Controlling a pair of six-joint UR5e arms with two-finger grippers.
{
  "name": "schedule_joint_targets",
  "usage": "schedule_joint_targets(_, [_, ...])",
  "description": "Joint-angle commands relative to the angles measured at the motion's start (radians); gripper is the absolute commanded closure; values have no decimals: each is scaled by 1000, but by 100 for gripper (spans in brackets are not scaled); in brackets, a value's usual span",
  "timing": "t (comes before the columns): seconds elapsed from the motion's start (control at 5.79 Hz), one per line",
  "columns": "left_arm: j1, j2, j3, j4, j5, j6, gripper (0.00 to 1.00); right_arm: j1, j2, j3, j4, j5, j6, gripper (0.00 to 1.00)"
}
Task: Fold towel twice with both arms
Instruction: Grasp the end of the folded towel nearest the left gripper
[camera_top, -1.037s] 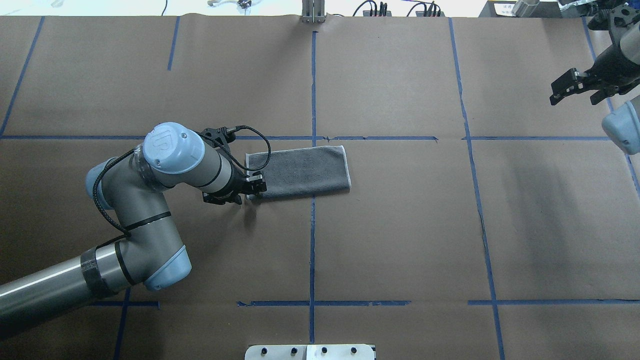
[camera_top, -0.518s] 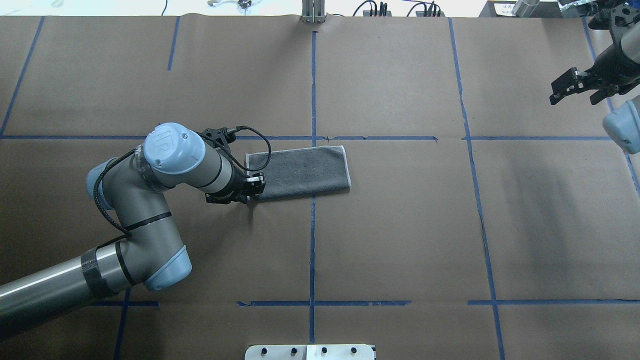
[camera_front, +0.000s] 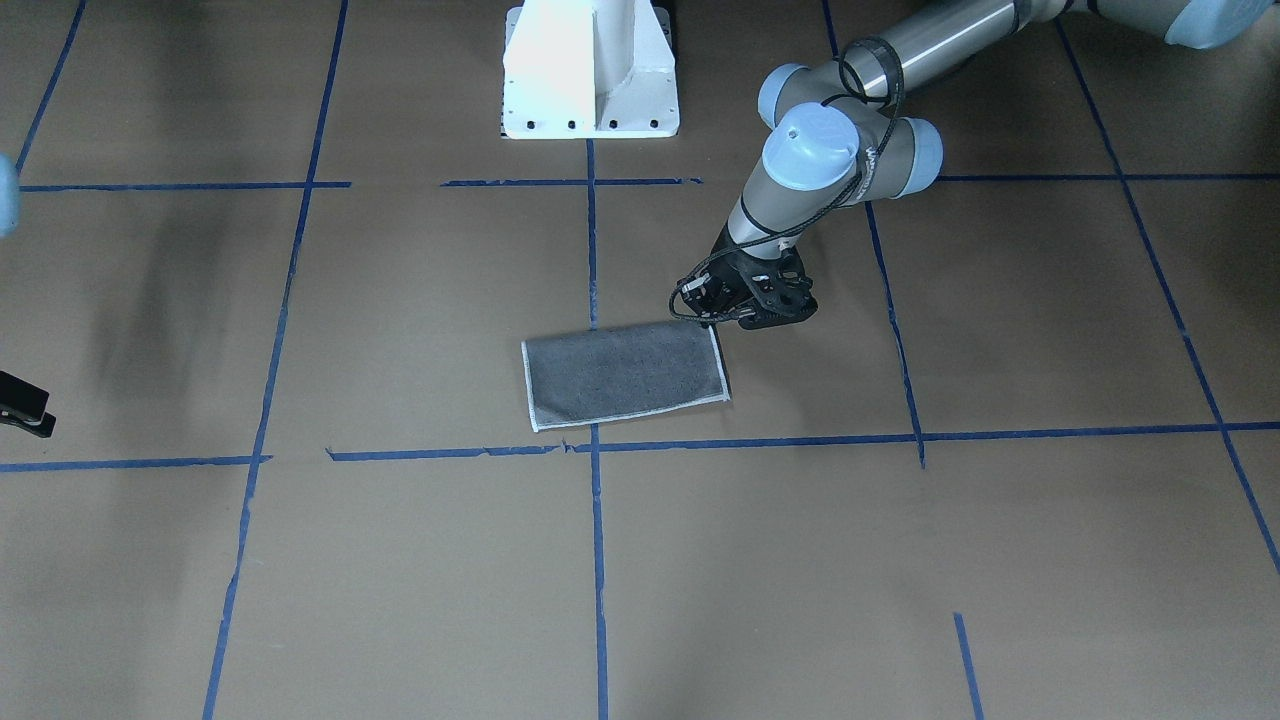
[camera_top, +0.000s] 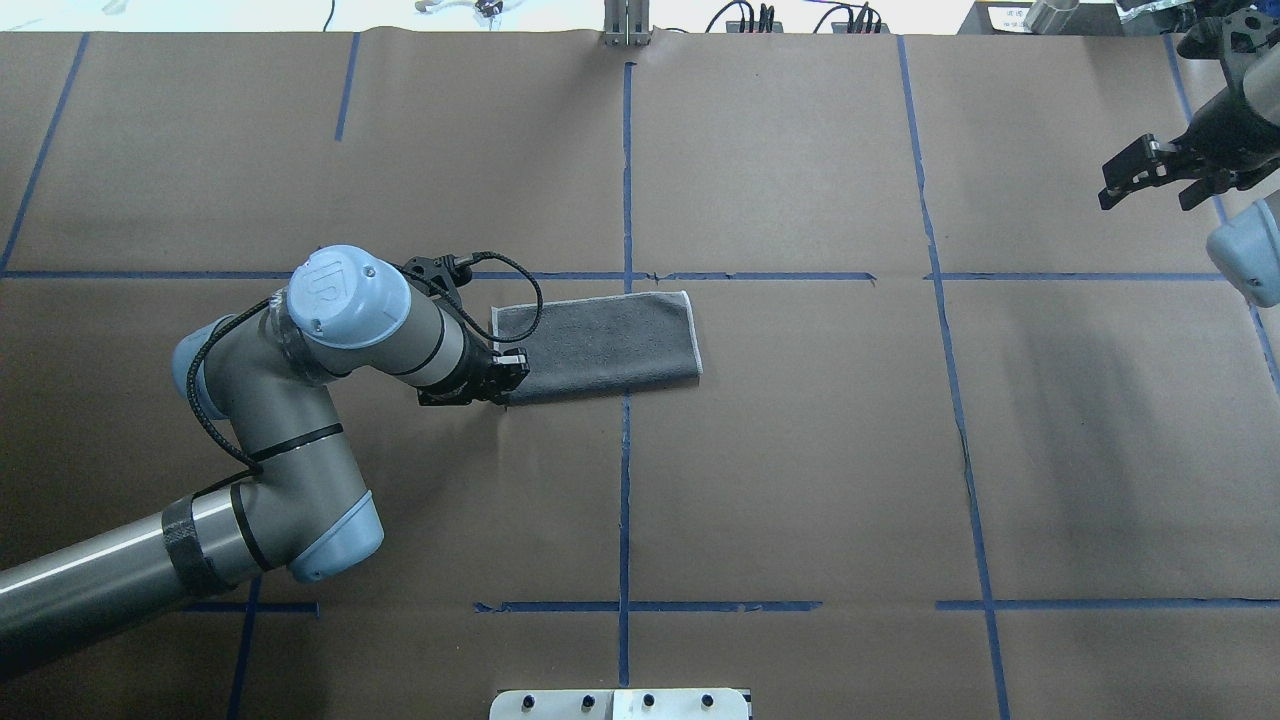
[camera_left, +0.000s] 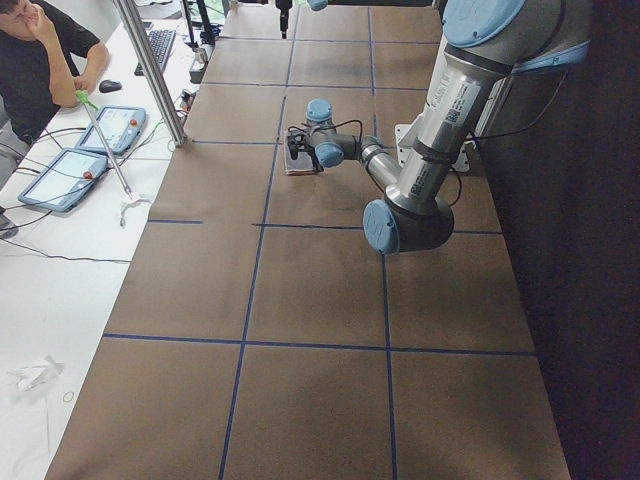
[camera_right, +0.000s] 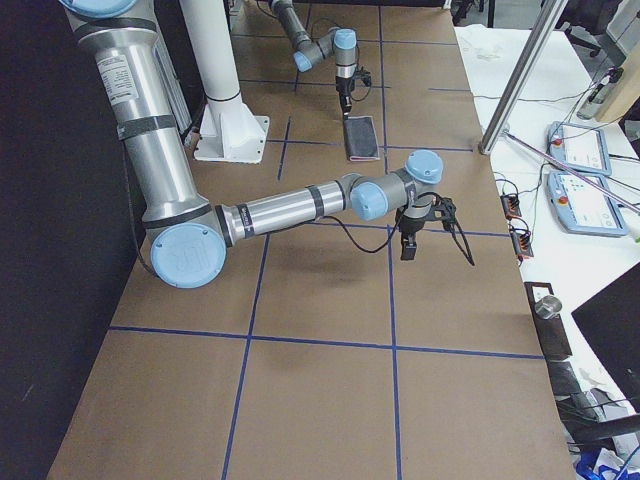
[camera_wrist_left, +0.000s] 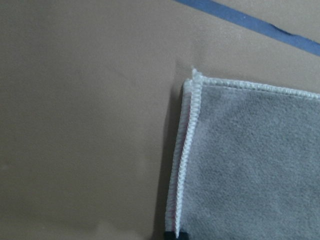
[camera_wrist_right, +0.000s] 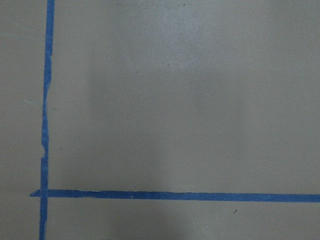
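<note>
- Left pincer (camera_top: 508, 380) looks clenched on the small grey terry-cloth towel with the whitish stitched edge (camera_top: 600, 345). It sits right at the corner of the short end nearest the left arm. In the wrist view a black tip (camera_wrist_left: 172, 235) sits on the stitched hem, though the cloth lies flat there, so I'm calling the grip a judgement.
- Right pincer (camera_top: 1150, 190) hangs well apart from all this, out by the far right edge of the brown paper-covered surface (camera_top: 800, 450), jaws spread and holding nothing.
- The towel lies near the middle of the surface as a long rectangle, grey face up, across the centre one of the blue tape lines (camera_top: 625, 480). A thin sliver of red peeks out between the layers in the wrist view.
- My read: fold one is done, and this is the start of fold two.
- Next move probably means lifting that short end and carrying it over to meet the opposite short end. With only one corner held, the other corner could sag or drag, so the right arm may need to help.
</note>
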Motion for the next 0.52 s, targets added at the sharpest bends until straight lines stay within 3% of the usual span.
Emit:
schedule_joint_targets(0.0, [-9, -2, -14, 43, -23, 3, 100, 0, 0, -1, 0, 2, 1, 0])
schedule_joint_targets(0.35, [-32, -96, -54, 254, -49, 51, 100, 3, 0, -1, 0, 2, -1, 0])
